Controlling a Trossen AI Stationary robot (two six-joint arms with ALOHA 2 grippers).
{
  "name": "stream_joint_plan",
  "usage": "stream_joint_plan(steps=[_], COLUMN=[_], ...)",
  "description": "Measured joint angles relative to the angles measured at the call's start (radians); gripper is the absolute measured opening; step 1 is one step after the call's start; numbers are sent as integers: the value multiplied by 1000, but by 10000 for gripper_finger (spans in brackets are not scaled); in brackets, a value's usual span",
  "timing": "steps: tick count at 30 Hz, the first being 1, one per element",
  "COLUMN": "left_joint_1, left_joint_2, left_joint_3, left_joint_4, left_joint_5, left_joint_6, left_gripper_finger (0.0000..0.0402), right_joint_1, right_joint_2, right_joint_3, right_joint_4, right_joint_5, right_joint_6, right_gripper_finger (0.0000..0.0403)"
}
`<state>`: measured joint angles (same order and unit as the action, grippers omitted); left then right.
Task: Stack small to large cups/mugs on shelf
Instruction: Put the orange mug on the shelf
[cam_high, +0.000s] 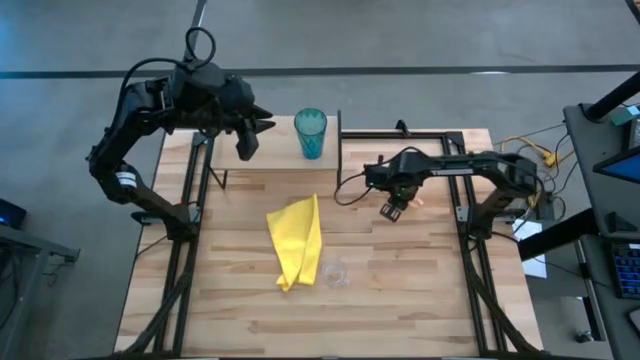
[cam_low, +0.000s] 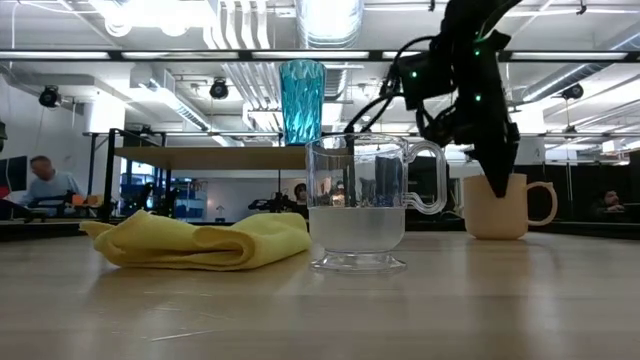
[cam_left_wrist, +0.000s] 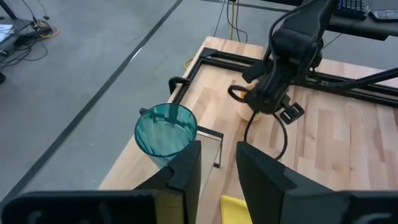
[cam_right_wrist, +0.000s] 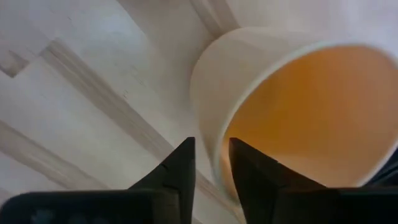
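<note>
The teal tumbler (cam_high: 310, 132) stands upright on the raised wooden shelf (cam_high: 275, 150) at the table's far side; it also shows in the low view (cam_low: 302, 100). My left gripper (cam_high: 246, 150) hovers over the shelf's left part, slightly open and empty. The mug (cam_low: 505, 205), cream outside and orange inside, stands on the table right of centre. My right gripper (cam_low: 495, 165) comes down onto its rim. The small clear glass (cam_high: 335, 272) stands on the table near the front, beside the yellow cloth (cam_high: 297, 242). My right gripper straddles the mug's rim (cam_right_wrist: 216, 163), one finger (cam_right_wrist: 249, 171) inside the mug and one (cam_right_wrist: 180, 165) outside. The fingers come from above, pointing down. The mug stands upright with its base on the table (cam_low: 500, 236), handle toward the table's right.
The yellow cloth lies crumpled mid-table. Black metal frame rails (cam_high: 470, 230) run along the table's left and right sides. The shelf's black legs (cam_high: 338, 140) stand beside the tumbler. People show in the room beyond the table.
</note>
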<state>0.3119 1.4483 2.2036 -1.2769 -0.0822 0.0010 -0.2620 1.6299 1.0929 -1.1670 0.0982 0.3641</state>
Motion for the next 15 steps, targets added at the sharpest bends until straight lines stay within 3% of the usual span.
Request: stream_joint_plan(steps=[5,10,15], left_joint_1=[0,0,0], left_joint_2=[-7,-10,-11], left_joint_3=[0,0,0], left_joint_4=[-1,-29,-75], left_joint_5=[0,-1,-2], left_joint_6=[5,5,4], left_gripper_finger=[88,88,88], right_joint_1=[31,68,136], right_joint_2=[1,-52,-71], right_joint_3=[78,270,575], right_joint_4=[-9,-41,-12], right_joint_5=[1,-53,-169], right_joint_6=[-21,5,-27], right_gripper_finger=[18,10,10])
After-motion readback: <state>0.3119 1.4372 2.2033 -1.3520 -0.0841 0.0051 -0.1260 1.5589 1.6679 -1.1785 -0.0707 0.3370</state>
